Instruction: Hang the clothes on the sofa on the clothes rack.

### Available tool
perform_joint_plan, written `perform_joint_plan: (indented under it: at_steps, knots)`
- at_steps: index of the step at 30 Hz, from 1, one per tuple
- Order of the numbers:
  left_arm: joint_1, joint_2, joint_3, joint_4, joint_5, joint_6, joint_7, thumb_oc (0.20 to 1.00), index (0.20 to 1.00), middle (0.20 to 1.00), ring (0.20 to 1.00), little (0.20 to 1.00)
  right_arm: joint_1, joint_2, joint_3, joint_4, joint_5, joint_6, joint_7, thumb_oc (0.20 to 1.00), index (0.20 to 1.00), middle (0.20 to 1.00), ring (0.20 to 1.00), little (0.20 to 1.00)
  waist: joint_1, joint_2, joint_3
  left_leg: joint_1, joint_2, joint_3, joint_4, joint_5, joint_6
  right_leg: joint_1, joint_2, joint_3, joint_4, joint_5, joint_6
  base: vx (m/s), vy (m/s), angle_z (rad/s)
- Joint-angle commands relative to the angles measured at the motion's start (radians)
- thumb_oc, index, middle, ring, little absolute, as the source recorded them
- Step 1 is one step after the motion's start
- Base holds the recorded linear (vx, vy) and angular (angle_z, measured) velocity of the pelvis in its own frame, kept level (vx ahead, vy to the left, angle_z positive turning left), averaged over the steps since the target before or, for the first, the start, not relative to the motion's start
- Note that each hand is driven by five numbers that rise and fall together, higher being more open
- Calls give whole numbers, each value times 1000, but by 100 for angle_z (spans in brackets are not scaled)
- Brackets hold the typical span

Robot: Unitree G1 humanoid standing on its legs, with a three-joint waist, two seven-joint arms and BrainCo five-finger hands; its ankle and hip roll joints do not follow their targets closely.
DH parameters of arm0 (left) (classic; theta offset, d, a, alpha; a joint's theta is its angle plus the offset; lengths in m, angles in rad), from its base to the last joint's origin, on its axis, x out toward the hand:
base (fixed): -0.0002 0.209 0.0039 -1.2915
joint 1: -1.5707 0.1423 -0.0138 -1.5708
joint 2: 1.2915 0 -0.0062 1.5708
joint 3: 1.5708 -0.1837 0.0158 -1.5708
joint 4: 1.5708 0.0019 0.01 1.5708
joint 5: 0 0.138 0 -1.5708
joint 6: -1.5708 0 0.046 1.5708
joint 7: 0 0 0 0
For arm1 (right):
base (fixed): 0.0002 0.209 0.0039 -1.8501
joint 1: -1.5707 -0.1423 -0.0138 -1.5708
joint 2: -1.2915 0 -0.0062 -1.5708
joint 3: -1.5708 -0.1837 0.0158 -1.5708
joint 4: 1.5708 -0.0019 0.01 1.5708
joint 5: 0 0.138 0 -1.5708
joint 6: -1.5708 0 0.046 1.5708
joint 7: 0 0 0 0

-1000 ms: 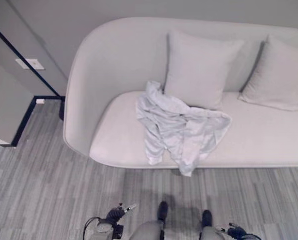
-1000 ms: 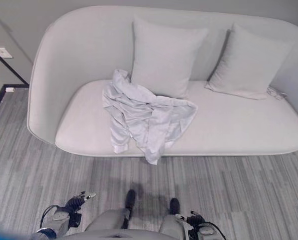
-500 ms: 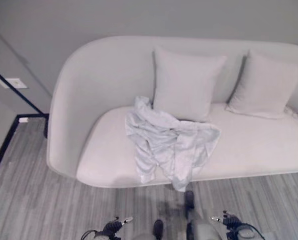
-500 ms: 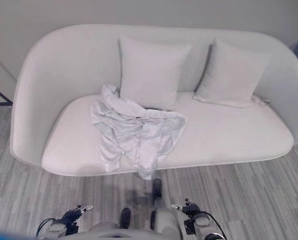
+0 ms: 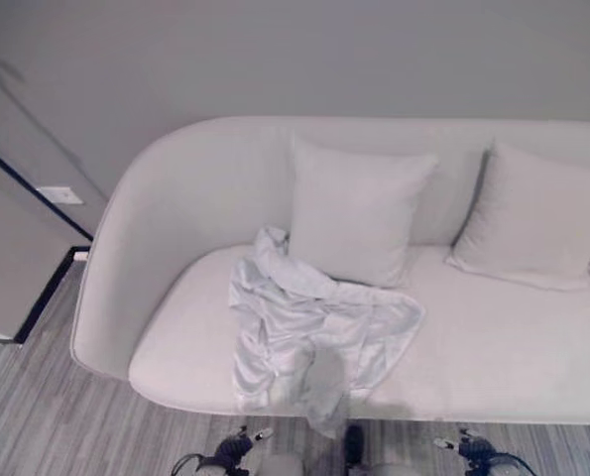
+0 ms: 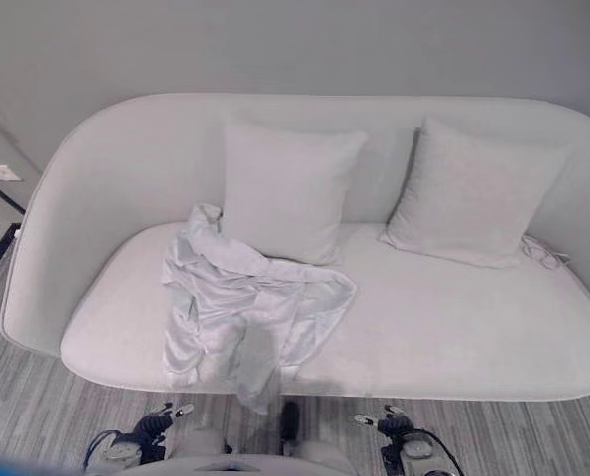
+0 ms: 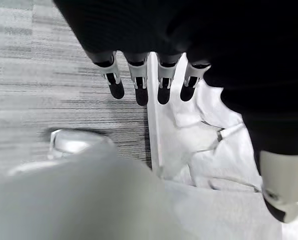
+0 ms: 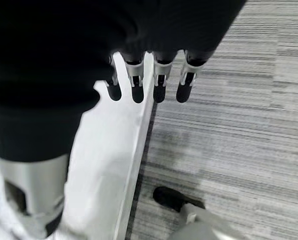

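Both hands low at the near edge, empty: left hand [image 7: 149, 85] fingers straight and relaxed, thumb apart; right hand [image 8: 149, 82] same, hanging over the sofa's front lip. Garment [image 5: 309, 332] is a crumpled pale shirt-like piece on the sofa [image 5: 176, 258] seat, left of centre, just in front of the left cushion [image 5: 359, 213], one flap drooping over the near edge. Judging by the folds: thin, light, limp, probably a bit slick, so it'll slump and trail. Best grab looks like the bunched ridge near the far-left top, likely the collar; avoid the hanging flap.
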Motion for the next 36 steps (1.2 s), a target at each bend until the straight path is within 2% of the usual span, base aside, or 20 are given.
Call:
perform_joint_plan:
  at_steps: [1, 2, 4, 5, 11, 12, 19, 25, 29, 30, 32, 36]
  knots:
    - [-26, -3, -21, 0, -18, -14, 8, 1000, 1000, 1000, 1000, 1000, 4, -46, -20, -23, 25, -13, -11, 1000, 1000, 1000, 1000, 1000, 22, 38, 20, -17, -10, -29, -131, 153, 28, 35, -97, 34, 19, -45, 164, 171, 181, 1]
    - [-25, -2, -21, -1, -21, -15, 9, 1000, 1000, 1000, 1000, 1000, 0, -49, -22, -24, 26, -14, -15, 1000, 1000, 1000, 1000, 1000, 30, 49, 22, -31, -18, -48, -172, 181, 17, 40, -93, 45, 19, -53, 164, 174, 191, 1]
    - [-24, -2, -17, 14, -21, -15, 8, 1000, 1000, 1000, 1000, 1000, -8, -50, -21, -22, 12, -10, -14, 1000, 1000, 1000, 1000, 1000, 38, 64, 23, -49, -31, -80, -195, 180, 1, 59, -96, 85, 20, -64, 173, 249, 393, -29]
    - [-19, -5, -16, 25, -7, -15, 7, 1000, 1000, 1000, 1000, 1000, -7, -42, -19, -14, -9, -6, -13, 1000, 1000, 1000, 1000, 1000, 41, 71, 20, -36, -32, -61, -195, 180, 7, 56, -116, 99, 19, -60, 192, 212, 405, -80]
    - [-19, -5, -16, 25, -7, -15, 7, 1000, 1000, 1000, 1000, 1000, -6, -42, -19, -14, -9, -6, -13, 1000, 1000, 1000, 1000, 1000, 43, 70, 20, -35, -32, -59, -195, 179, 7, 56, -116, 101, 19, -60, 192, -2, 124, -34]
    - [-58, 32, -19, 16, -13, -26, 24, 1000, 1000, 1000, 1000, 1000, -45, -30, -19, -19, 12, -5, -31, 1000, 1000, 1000, 1000, 1000, 53, 31, 61, -63, -81, 15, -195, 156, 48, -44, -192, 133, 19, 4, 240, -128, 591, -22]
    - [-93, 60, -24, -8, -31, -35, 41, 1000, 1000, 1000, 1000, 1000, -80, -17, 0, -18, 16, -2, -48, 1000, 1000, 1000, 1000, 1000, 74, -2, 107, -108, -126, 30, -195, 146, 85, -126, -233, 124, 19, 65, 278, -65, 240, -22]
    - [-107, 79, -16, -24, -37, -42, 55, 1000, 1000, 1000, 1000, 1000, -94, -4, 21, -60, 16, -11, -56, 1000, 1000, 1000, 1000, 1000, 85, -19, 131, -95, -160, 23, -195, 128, 116, -135, -269, 117, 19, 97, 298, -39, 153, 4]
    - [-120, 110, -2, -93, -65, -57, 79, 1000, 1000, 1000, 1000, 1000, -112, -3, 39, -115, 5, -28, -81, 1000, 1000, 1000, 1000, 1000, 89, -13, 156, -75, -160, 17, -195, 128, 124, -156, -252, 119, 75, 106, 287, -53, 13, 2]
    - [-142, 156, 19, -319, -117, -97, 142, 1000, 1000, 1000, 1000, 1000, -154, -53, 47, -279, -38, -54, -148, 1000, 1000, 1000, 1000, 1000, 80, 1, 190, -91, -177, 11, -195, 141, 115, -201, -198, 109, 33, 113, 277, -81, -74, -18]
    - [-150, 194, 56, -451, -99, -110, 191, 1000, 1000, 1000, 1000, 1000, -172, -110, 27, -449, -125, -55, -209, 1000, 1000, 1000, 1000, 1000, 73, -2, 186, -113, -169, 13, -195, 151, 96, -215, -187, 106, 19, 121, 273, -72, -117, 20]
    - [-312, 243, 21, -452, -30, -99, 265, 1000, 1000, 1000, 1000, 1000, -318, -133, 54, -521, -182, -44, -281, 1000, 1000, 1000, 1000, 1000, 66, 2, 199, -150, -154, 5, -195, 163, 80, -241, -174, 107, 19, 116, 264, -57, -70, 5]
